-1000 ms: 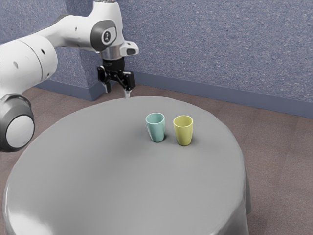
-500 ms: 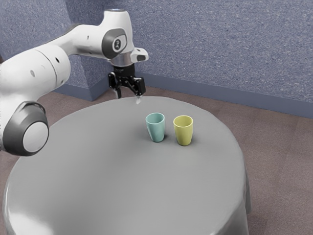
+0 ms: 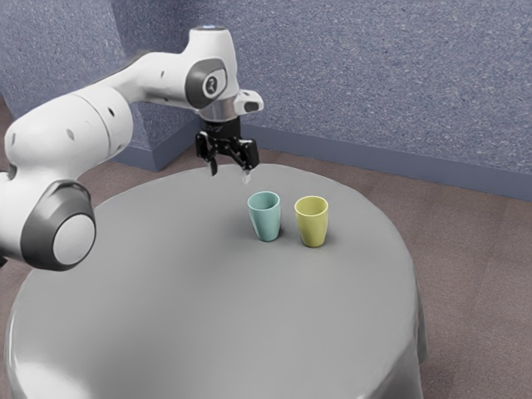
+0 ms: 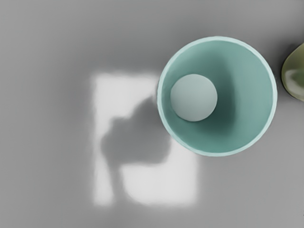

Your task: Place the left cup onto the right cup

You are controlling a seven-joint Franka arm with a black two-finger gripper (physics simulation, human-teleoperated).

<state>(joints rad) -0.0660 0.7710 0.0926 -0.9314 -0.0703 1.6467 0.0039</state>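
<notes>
The black two-finger gripper (image 3: 229, 172) hangs with its fingers spread and nothing between them, above the far part of the round grey-draped table (image 3: 166, 283), up and to the exterior view's left of the tapered teal cup (image 3: 265, 215) and apart from it. That cup stands upright on the table, just beside the tapered yellow-green cup (image 3: 312, 220) on the exterior view's right, with a narrow gap between them. The wrist view looks straight down into the teal cup (image 4: 240, 95), with the yellow-green cup's (image 4: 295, 71) outer side beside it and a dark shadow across a bright patch of the table (image 4: 47, 47).

The teal cup (image 3: 265, 215) stands upright and empty on the table, just left of the yellow cup (image 3: 312, 220), also upright, with a narrow gap between them.
</notes>
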